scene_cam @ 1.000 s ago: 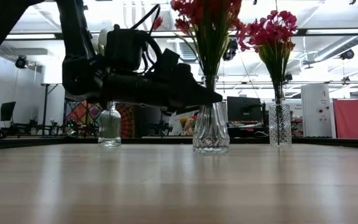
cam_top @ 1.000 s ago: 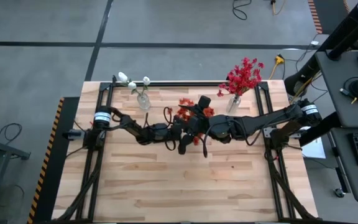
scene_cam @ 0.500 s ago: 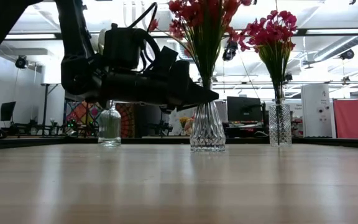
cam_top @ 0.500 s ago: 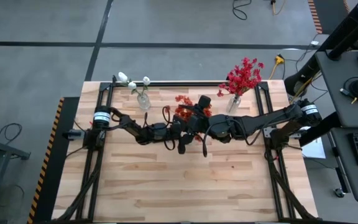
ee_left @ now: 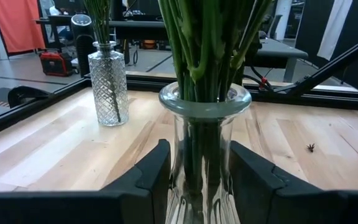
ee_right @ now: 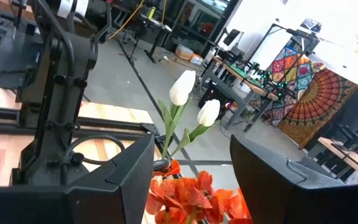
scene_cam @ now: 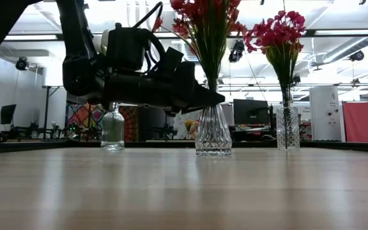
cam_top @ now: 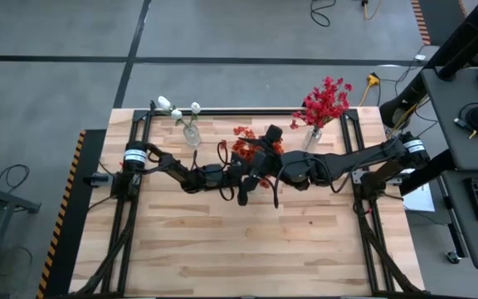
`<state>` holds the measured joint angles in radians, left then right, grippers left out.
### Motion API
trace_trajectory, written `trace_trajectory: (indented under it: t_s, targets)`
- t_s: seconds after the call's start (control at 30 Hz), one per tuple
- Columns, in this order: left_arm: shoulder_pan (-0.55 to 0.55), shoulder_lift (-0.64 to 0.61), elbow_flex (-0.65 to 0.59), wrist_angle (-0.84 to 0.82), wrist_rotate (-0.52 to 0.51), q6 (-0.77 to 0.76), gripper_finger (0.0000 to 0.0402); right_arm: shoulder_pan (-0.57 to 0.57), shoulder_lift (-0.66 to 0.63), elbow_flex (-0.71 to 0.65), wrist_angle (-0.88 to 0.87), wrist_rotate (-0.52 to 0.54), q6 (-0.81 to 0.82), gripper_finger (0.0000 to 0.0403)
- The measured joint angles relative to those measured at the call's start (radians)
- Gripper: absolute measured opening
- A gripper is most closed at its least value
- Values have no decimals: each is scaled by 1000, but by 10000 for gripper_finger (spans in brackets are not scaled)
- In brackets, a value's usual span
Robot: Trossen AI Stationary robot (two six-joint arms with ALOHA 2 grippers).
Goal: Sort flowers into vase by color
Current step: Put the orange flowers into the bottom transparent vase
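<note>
Left claw (ee_left: 194,180) grasps the vase (ee_left: 204,155) of orange flowers (cam_top: 246,146) at centre table (cam_top: 222,249); right claw (ee_right: 191,180) above them, state unclear

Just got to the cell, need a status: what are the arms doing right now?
Both arms meet at mid-table around the glass vase of orange flowers. The left gripper has its fingers on either side of the vase's body, closed against the glass. The right gripper hangs above the orange blooms with its fingers apart, holding nothing visible. White flowers stand in a small bottle at the back left, and red flowers in a cut-glass vase at the back right. No loose stems show on the table.
</note>
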<state>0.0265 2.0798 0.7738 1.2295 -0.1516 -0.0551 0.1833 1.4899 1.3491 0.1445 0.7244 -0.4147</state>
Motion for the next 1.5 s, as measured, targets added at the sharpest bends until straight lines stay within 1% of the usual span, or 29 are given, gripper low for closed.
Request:
trace_trajectory:
  t_s: [0.13, 0.3, 0.6, 0.73, 0.87, 0.97, 1.03, 1.17, 1.23, 1.4, 1.5]
  targets:
    - [0, 0, 0, -3, -18, -6, 115, 0, 2, 0, -13, 1, 10, 206]
    - [0, 1, 0, -11, -26, -8, 146, 0, 3, 0, -33, 9, 63, 206]
    - [0, 2, -2, -12, -37, -14, 153, 0, 3, 0, -65, 20, 144, 206]
    - [0, 2, -3, -24, -28, -19, 177, 0, 3, 0, -61, 63, 161, 206]
    - [0, 5, -5, -35, -24, -22, 205, -1, 3, -1, -58, 72, 244, 206]
    - [0, 6, -6, -45, -23, -22, 221, -1, 3, 11, -77, 142, 341, 206]
    - [0, 6, -6, -54, -23, -22, 228, -1, 0, 26, -121, 151, 377, 206]
    - [1, 6, -6, -73, -23, -25, 229, -1, 0, 33, -170, 154, 490, 206]
    - [1, 6, -4, -75, -23, -26, 224, -1, 0, 33, -172, 154, 511, 206]
    - [2, 5, -4, -72, -24, -36, 212, -1, 0, 33, -170, 152, 496, 206]
    - [2, 5, -4, -70, -25, -48, 220, -1, 0, 33, -170, 152, 464, 206]
